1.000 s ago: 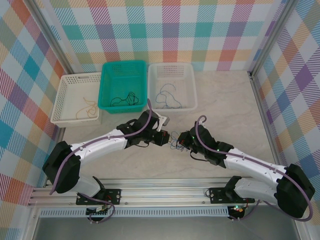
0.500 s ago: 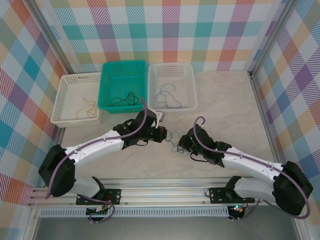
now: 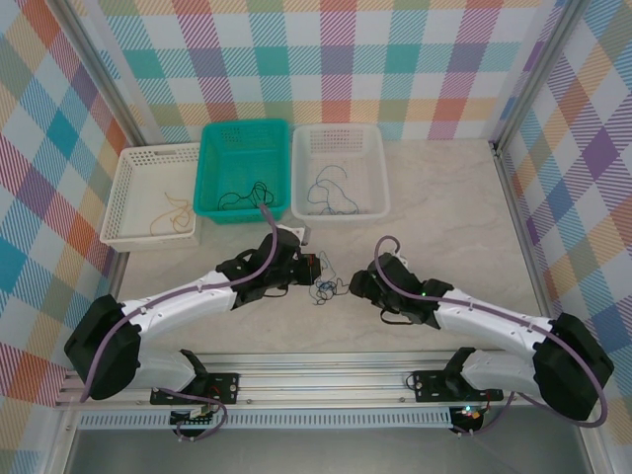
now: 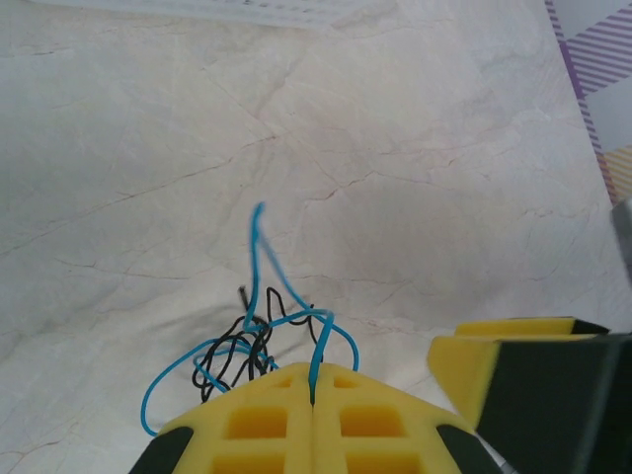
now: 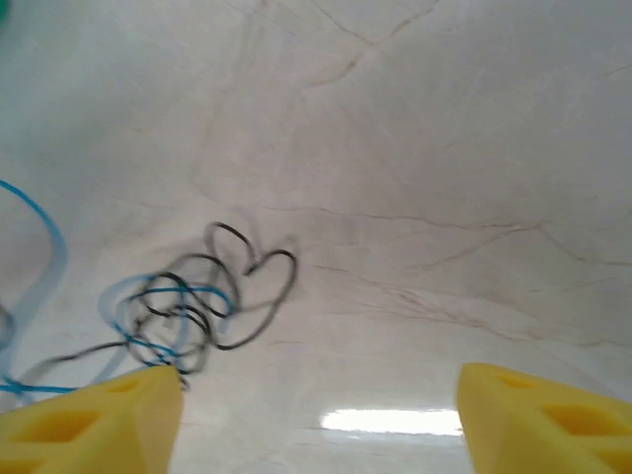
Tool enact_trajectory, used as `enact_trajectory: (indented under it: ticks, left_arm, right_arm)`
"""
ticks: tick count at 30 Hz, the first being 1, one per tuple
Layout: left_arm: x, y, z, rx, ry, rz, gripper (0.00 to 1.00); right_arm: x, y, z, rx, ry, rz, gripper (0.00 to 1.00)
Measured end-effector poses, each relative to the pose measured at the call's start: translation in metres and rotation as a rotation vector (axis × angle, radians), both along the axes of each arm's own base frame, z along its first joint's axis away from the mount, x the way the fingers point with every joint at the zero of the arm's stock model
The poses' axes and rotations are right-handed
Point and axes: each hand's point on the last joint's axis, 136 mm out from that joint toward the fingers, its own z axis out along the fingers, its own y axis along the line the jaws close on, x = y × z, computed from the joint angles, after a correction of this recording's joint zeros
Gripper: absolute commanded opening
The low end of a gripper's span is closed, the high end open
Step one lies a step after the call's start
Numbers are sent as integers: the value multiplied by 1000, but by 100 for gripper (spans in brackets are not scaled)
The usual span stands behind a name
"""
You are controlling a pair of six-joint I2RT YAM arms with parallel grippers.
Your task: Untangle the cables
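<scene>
The left basket (image 3: pixel 123 197), middle basket (image 3: pixel 204 168) and right basket (image 3: pixel 380 178) stand side by side in a row at the far side of the table (image 3: pixel 444 217). Before them, the cables (image 3: pixel 324 289) lie on the table between the left gripper (image 3: pixel 316 270) and the right gripper (image 3: pixel 356 284).

No text, label, brand or number can be read on anything here

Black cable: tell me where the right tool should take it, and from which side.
Grip the black cable at its heart-shaped loop, which sticks out clear of the tangle toward the open right tool. Come from that free side, opposite the left tool, which is shut on the blue cable. No blue strand crosses the loop, so probably only black gets pinched.
</scene>
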Motion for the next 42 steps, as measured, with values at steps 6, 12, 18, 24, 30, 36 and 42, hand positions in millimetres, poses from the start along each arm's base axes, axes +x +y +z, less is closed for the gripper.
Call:
enact_trajectory:
  ticks: [6,12,18,24,30,36,42]
  left_arm:
    - [1,-3,5,-45,-19,1,0]
    - [-6,-1,16,-83,-72,-33,0]
    - [-10,-4,29,-122,-113,-72,0]
    - [-10,-9,36,-155,-130,-88,0]
    - [-12,-10,36,-173,-131,-94,0]
    - [-12,-10,32,-170,-126,-94,0]
    - [-13,-10,32,-170,-124,-97,0]
  right_arm:
    - [2,10,3,-118,-40,203,100]
    - [10,25,30,-104,-192,360,97]
    - [16,42,62,90,-300,435,76]
    - [19,56,50,166,-233,427,65]
    - [27,64,31,196,-173,379,54]
    - [43,68,18,210,-155,288,43]
    - [53,65,14,196,-165,230,28]
